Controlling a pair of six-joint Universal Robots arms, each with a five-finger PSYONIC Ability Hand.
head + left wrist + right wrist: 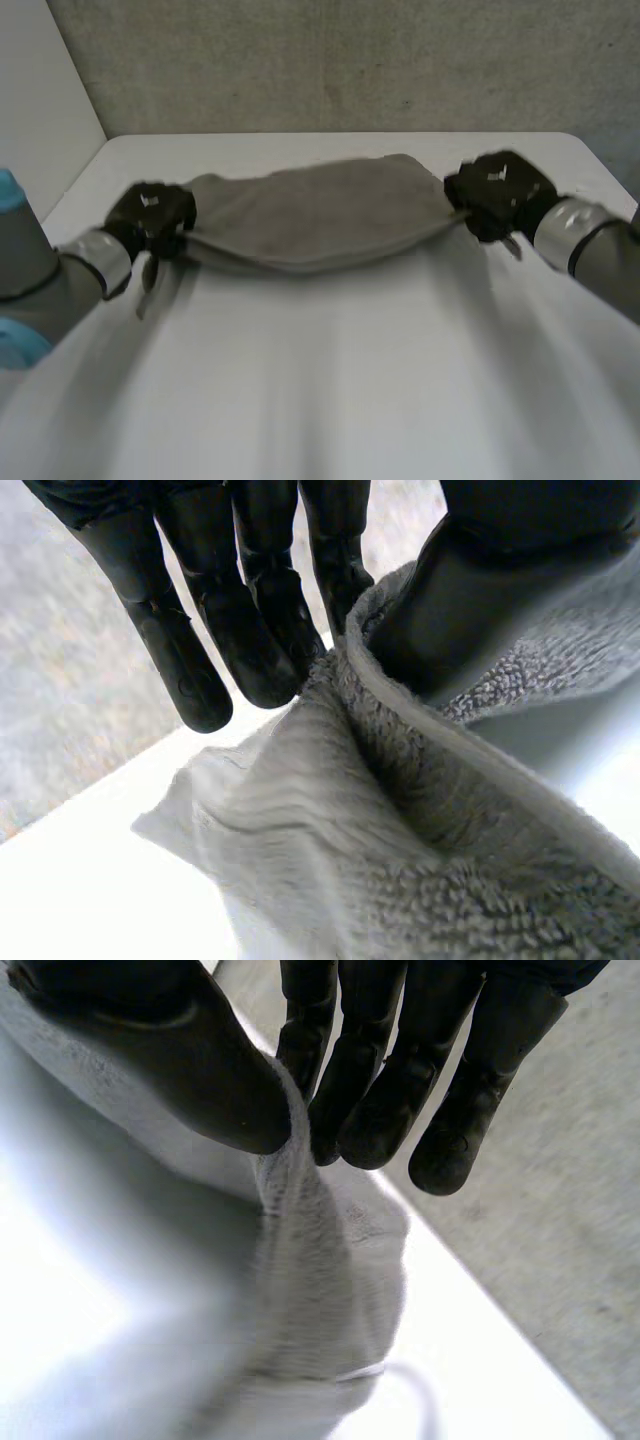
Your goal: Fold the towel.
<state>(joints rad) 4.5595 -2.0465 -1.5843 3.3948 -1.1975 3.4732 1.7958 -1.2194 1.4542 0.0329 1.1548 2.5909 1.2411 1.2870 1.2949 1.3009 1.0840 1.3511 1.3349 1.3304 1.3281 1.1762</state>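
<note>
A grey towel point(320, 215) is stretched between my two hands above the far half of the white table point(320, 380), sagging a little in the middle. My left hand point(152, 218) pinches its left end. In the left wrist view the thumb point(470, 590) presses the towel's edge point(400, 780) against the fingers point(250, 610). My right hand point(498, 194) pinches the right end. In the right wrist view the thumb point(190, 1060) and fingers point(390, 1080) clamp the towel point(320, 1290), whose corner hangs below them.
A grey wall point(350, 65) rises behind the table's far edge. A pale panel point(40, 100) stands at the far left. The table's near half lies bare in front of the towel.
</note>
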